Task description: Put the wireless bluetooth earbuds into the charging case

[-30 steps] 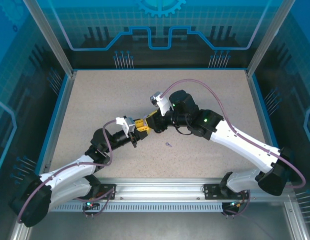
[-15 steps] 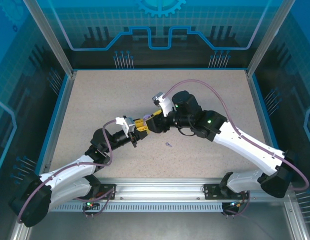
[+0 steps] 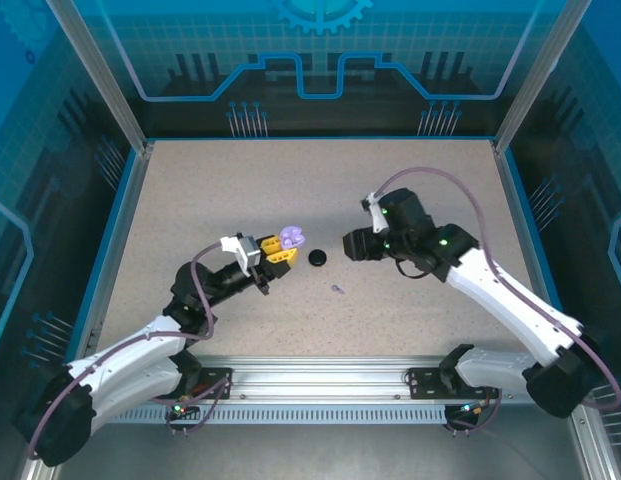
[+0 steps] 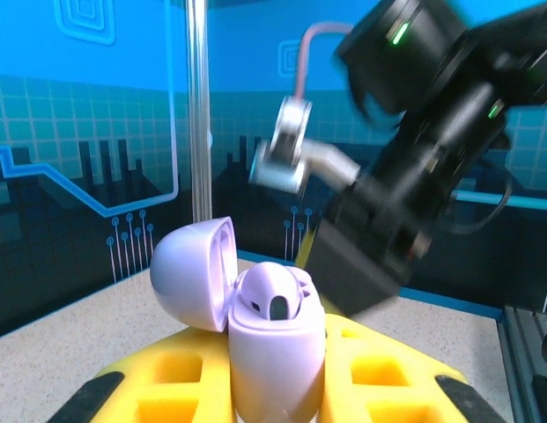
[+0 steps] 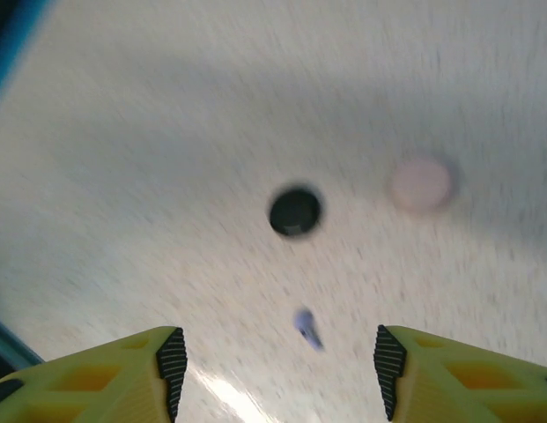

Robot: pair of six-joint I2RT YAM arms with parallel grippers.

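Note:
My left gripper (image 3: pixel 281 249) is shut on a lavender charging case (image 4: pixel 277 348), held upright between its yellow fingers (image 4: pixel 163 379). The case's lid (image 4: pixel 192 273) is swung open to the left, and one lavender earbud (image 4: pixel 273 298) sits in the case. In the top view the case (image 3: pixel 289 238) is at the table's middle. A second lavender earbud (image 5: pixel 306 327) lies loose on the table (image 3: pixel 337 289). My right gripper (image 5: pixel 279 374) hovers open above it with nothing between its fingers, to the right of the case (image 3: pixel 348 244).
A black disc-shaped case (image 3: pixel 317 258) lies closed on the table between the two grippers (image 5: pixel 295 211). A pale pink disc-shaped case (image 5: pixel 420 185) lies beyond it. A blue rim and printed walls (image 3: pixel 120 215) bound the speckled table.
My right gripper has let go at the lavender case, opened and drawn back to the right. The left gripper still holds the case, whose open lid and the black case now show.

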